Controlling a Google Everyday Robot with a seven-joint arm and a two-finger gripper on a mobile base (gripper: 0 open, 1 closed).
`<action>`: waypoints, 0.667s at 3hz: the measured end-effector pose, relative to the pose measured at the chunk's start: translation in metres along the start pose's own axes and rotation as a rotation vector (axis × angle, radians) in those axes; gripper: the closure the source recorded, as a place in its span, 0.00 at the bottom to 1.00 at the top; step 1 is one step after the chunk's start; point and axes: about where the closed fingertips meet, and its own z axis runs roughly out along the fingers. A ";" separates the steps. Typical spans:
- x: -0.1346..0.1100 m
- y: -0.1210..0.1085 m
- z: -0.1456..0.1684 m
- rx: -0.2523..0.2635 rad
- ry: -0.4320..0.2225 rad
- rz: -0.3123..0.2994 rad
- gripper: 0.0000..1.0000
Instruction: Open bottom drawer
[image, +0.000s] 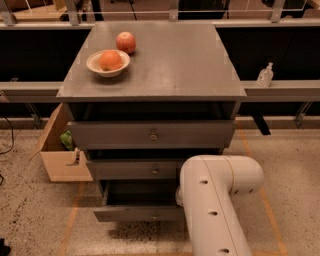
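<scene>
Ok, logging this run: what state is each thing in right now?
bottom drawer: pulled partly open
middle drawer: looks shut
top drawer: looks shut
bowl: upright, holding an orange
cardboard box: open
gripper: hidden behind the arm, near the bottom drawer

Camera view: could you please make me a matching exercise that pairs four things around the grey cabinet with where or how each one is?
Things:
1. bottom drawer
2. orange
3. clear bottle
4. cardboard box

Places or states:
a. on the ledge at the picture's right of the cabinet
b. pulled out, inside showing
c. on the floor at the picture's left of the cabinet
d. in the bowl

Pairs: 1-b, 2-d, 3-a, 4-c.

The gripper is hidden behind the white arm, which stands in front of the bottom drawer.
</scene>
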 end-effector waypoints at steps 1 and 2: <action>0.000 0.000 0.000 0.000 0.000 0.000 1.00; 0.000 0.000 0.000 0.000 0.000 0.000 1.00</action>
